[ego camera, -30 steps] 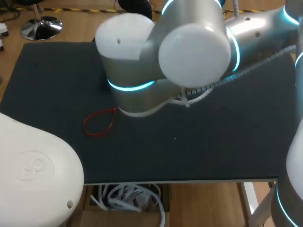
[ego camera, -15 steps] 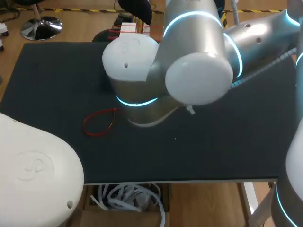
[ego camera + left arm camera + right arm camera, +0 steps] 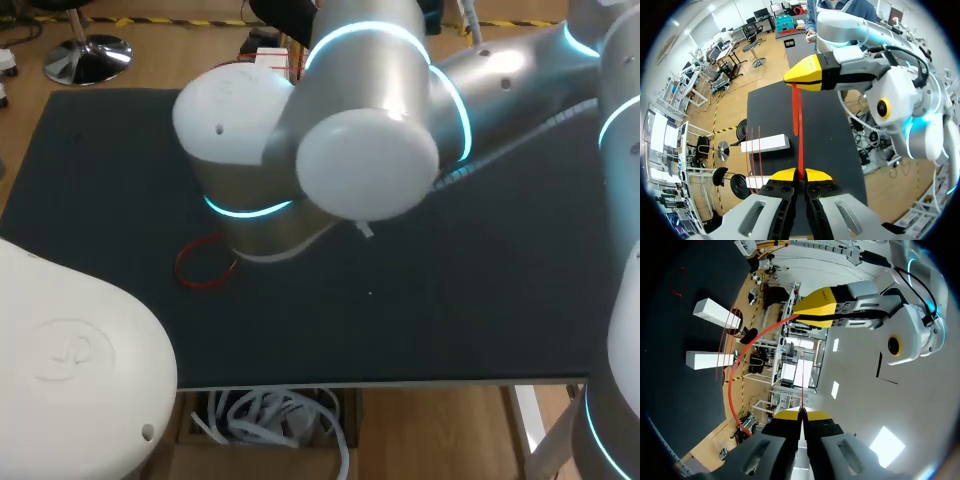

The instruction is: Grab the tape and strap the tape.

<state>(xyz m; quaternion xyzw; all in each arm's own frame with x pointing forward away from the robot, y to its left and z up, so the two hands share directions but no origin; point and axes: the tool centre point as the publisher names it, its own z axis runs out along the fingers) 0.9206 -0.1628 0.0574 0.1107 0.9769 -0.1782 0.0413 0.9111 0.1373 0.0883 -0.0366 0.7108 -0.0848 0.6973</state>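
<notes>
A red strap [image 3: 800, 145] is stretched between my two grippers. In the left wrist view my left gripper [image 3: 800, 174] is shut on one end, and the strap runs straight ahead to the yellow tips of my right gripper [image 3: 799, 80]. In the right wrist view my right gripper [image 3: 802, 413] is shut on a thin red end, while the strap [image 3: 735, 385] curves away from my left gripper [image 3: 799, 314] ahead. The head view hides my left gripper beneath my left arm and my right gripper behind my right arm [image 3: 360, 160].
A second red strap, closed into a loop [image 3: 200, 270], lies on the dark mat [image 3: 450, 300] at the left, partly under my right arm. Two white blocks [image 3: 765, 144] [image 3: 756, 182] with thin red straps [image 3: 753, 155] sit beside the mat's far edge.
In the head view my right arm's bulk has swung left and now covers the upper part of the red loop. Both grippers stay shut.
</notes>
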